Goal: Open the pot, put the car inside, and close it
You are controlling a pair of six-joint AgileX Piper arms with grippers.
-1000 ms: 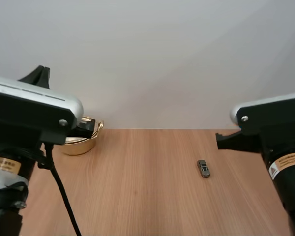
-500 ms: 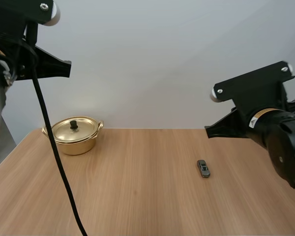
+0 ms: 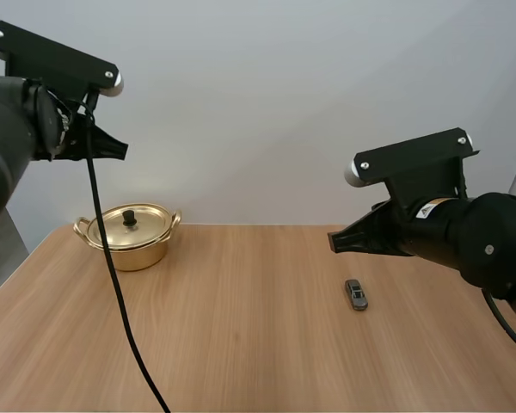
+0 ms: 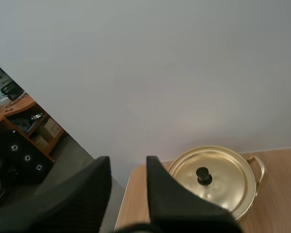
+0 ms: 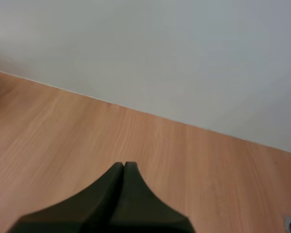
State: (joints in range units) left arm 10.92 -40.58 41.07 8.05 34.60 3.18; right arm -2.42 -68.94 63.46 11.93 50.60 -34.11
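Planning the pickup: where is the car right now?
In the high view the car lies alone on the right half of the table, far from the lidded pot at the back left corner.

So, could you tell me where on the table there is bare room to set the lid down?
The widest bare patch of table lies between the pot at the far left corner and the car right of centre. The near strip in front of both is bare too. Only the pot's corner and the car's spot are taken.
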